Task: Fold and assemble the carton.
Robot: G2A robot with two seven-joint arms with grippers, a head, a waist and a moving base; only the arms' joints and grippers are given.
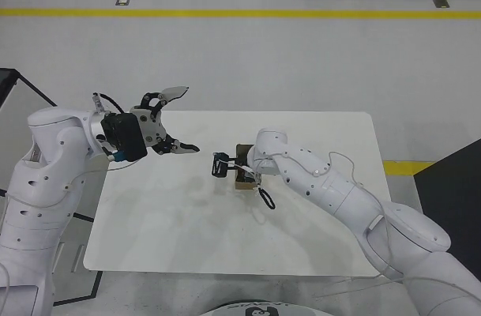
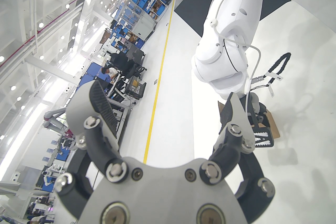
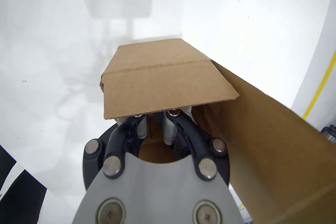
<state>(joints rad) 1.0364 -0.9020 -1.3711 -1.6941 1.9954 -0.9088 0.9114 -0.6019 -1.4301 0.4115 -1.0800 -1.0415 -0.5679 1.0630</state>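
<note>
Near the middle of the white tabletop, a little closer to its far edge than to its near edge, stands the small brown carton, partly formed, with the right arm reaching in from the right edge and covering part of it. One side wall of the carton rises upright along the arm's wrist, and a creased flap lies roughly level across the opening, its free edge pointing back toward the wrist. The right gripper pokes into the carton beneath this flap, touching or very nearly touching its underside. The flap hides the tip, but this gripper is closed. A black cable loop hangs from the right wrist on the side toward the near edge, just beside the carton. The left gripper is over the far edge of the tabletop, toward the far left corner, raised off the surface and turned sideways so that it faces the carton. Its jaws are spread wide and it holds nothing. It is clear of the carton, with bare tabletop between them. Beyond the far edge, a yellow line runs across the pale floor.
</note>
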